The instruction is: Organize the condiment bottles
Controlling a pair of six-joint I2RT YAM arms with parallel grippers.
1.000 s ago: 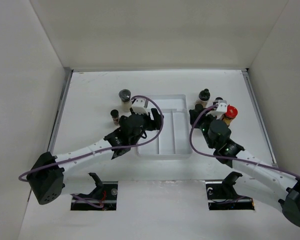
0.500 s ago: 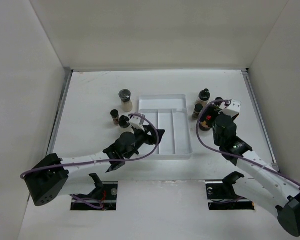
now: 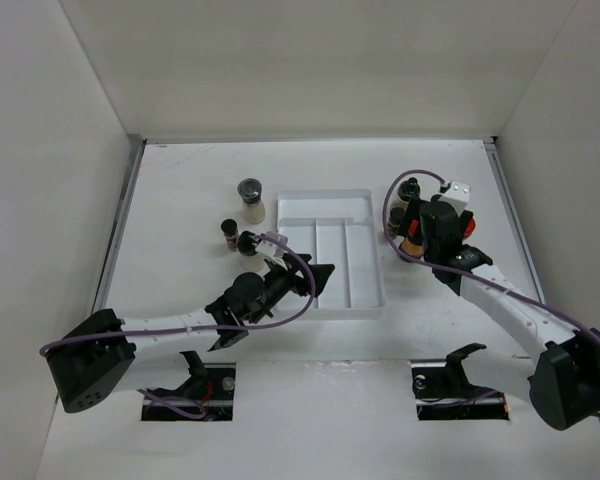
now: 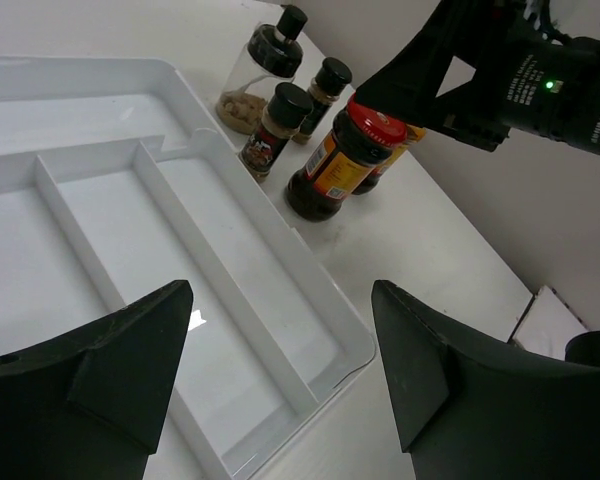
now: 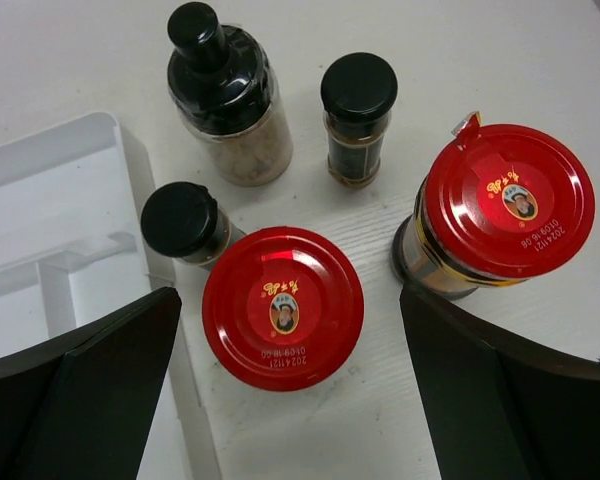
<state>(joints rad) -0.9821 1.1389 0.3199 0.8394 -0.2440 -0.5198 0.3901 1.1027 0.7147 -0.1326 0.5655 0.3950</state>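
The condiment bottles stand in two groups beside the white divided tray point(image 3: 330, 200). Right of it are two red-capped amber jars point(image 5: 283, 307) point(image 5: 507, 200), a wide black-topped bottle point(image 5: 220, 90) and two slim black-capped ones point(image 5: 358, 115) point(image 5: 185, 222). My right gripper point(image 5: 290, 300) hangs open directly above the nearer red cap, one finger on each side, not touching it. Left of the tray are a whitish grey-lidded jar point(image 3: 250, 198) and two small black-capped bottles point(image 3: 229, 233) point(image 3: 248, 242). My left gripper point(image 4: 280, 300) is open and empty over the tray's left part.
The tray's compartments point(image 4: 130, 260) hold nothing. White walls enclose the table on the left, back and right. The right arm point(image 3: 500, 300) stretches along the table's right side; the left arm point(image 3: 170, 325) crosses in front of the left bottles.
My right gripper has gone from shut to wide open and swung to the right, over the right-hand bottles. My left gripper has drawn back a little, still over the tray's left side.
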